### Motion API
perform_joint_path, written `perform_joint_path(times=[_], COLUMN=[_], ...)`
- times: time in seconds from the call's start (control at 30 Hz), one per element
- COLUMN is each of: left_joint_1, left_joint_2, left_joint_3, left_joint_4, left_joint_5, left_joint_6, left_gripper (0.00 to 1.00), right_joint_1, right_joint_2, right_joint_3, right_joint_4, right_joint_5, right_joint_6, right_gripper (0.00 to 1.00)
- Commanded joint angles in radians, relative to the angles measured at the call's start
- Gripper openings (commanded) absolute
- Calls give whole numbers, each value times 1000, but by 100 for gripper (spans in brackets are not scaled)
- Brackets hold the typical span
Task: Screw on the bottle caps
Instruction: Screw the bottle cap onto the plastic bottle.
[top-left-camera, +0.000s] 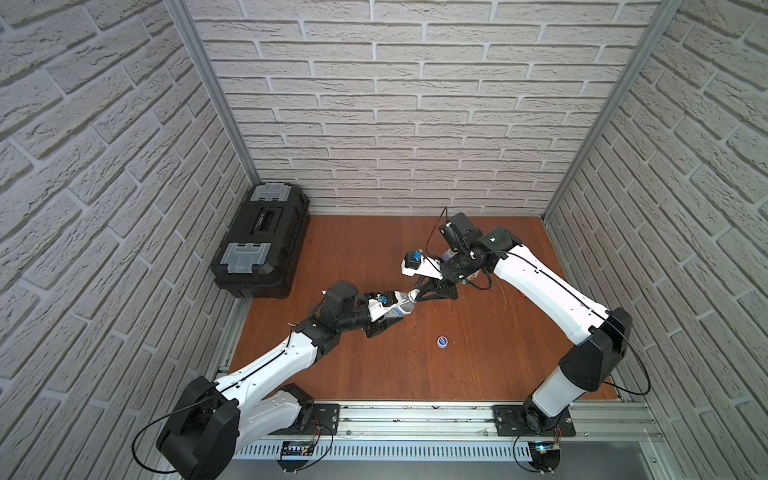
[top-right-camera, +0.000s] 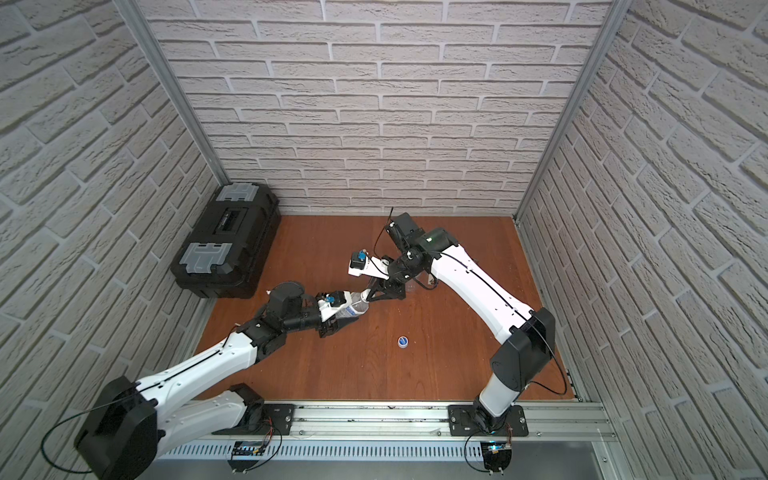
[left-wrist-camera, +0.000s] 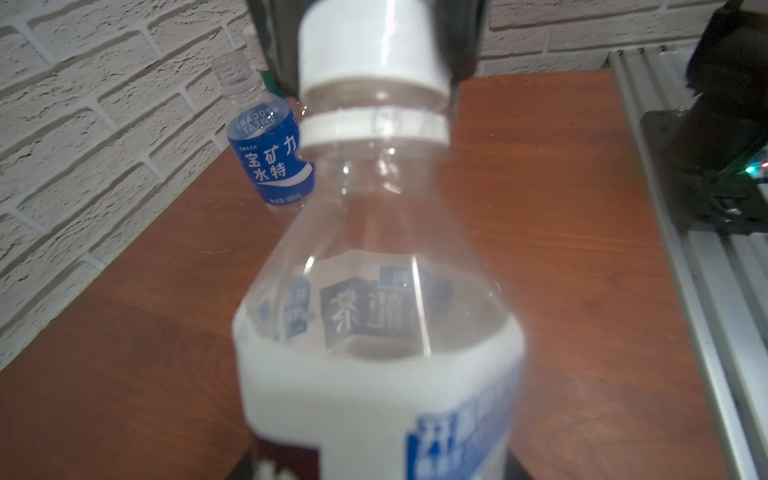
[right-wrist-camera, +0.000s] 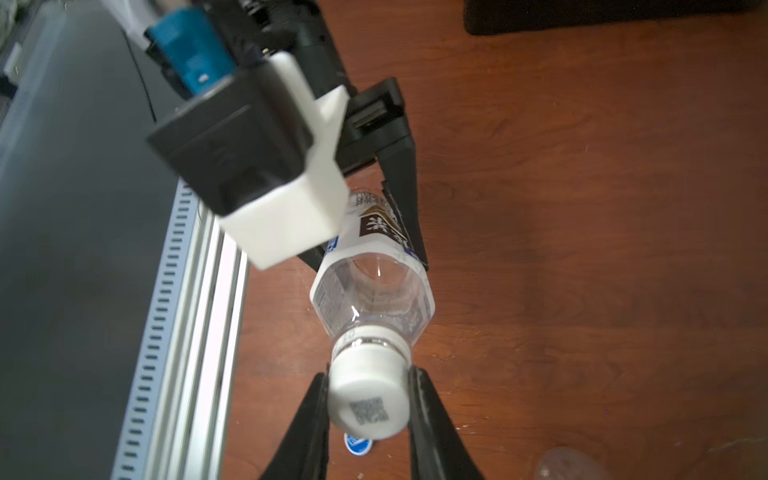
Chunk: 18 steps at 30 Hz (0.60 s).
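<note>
White-labelled bottle (top-left-camera: 401, 307) clamped in left tool (top-left-camera: 388, 319), long axis tilted, neck toward right tool (right-wrist-camera: 368, 409), clamped on white cap (left-wrist-camera: 370, 41). Red-brown worktop (top-left-camera: 478, 365); brick-pattern walls (top-left-camera: 415, 104).

A robot lab test cell, not a lived-in room: white brick-pattern wall panels (top-left-camera: 399, 104) framed by bare aluminium corner posts (top-left-camera: 216, 95), and a reddish-brown wooden tabletop (top-left-camera: 478, 374). A left white-and-black robot arm (top-left-camera: 274, 365) and a right white-and-black robot arm (top-left-camera: 548, 286) are bolted to an aluminium rail (top-left-camera: 415, 417). A slotted grey cable duct (top-left-camera: 395, 451) runs by what look like small circuit boards (top-left-camera: 297, 451). A black plastic toolbox with grey latches (top-left-camera: 262, 249) sits in the corner.
</note>
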Motion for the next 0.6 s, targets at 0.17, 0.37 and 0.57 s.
perform_joint_path(times=[0.17,0.37,0.57], left_joint_1=[-128,-200,-232], left_joint_2=[-41,-23,-9], left_joint_3=[-11,-34,-47], left_joint_4=[333,395,351], left_joint_5=[-256,-405,-468], left_joint_6=[142,232,266], left_gripper=[38,37,37], right_joint_1=[14,6,5], right_joint_2=[-49,-99,-151], right_joint_3=[-181,-327,-332], right_joint_4=[384,589,579], right_joint_5=[92,137,202], right_joint_6=[1012,1550,1726], right_gripper=[26,24,27])
